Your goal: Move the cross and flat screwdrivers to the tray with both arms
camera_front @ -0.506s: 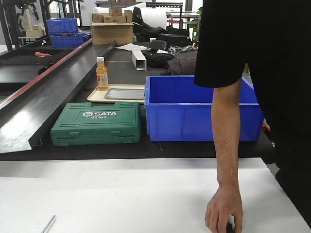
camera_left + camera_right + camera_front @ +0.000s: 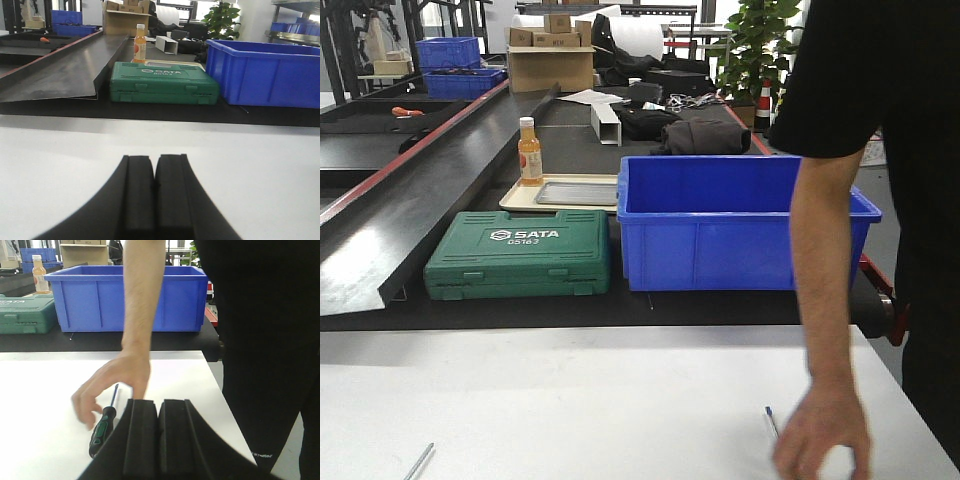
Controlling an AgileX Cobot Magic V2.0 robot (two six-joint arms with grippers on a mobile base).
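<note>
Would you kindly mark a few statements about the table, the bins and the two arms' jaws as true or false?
1. In the front view, the green tool case lies left of the blue bin. True.
2. The bottle stands inside the blue bin. False: it stands on the cream tray behind the tool case.
3. A person's hand is close to a screwdriver on the white table. True.
4. The right jaws hold that screwdriver. False: they are shut on nothing, and it lies on the table.
5. The left jaws are wide open. False: they are shut together.
</note>
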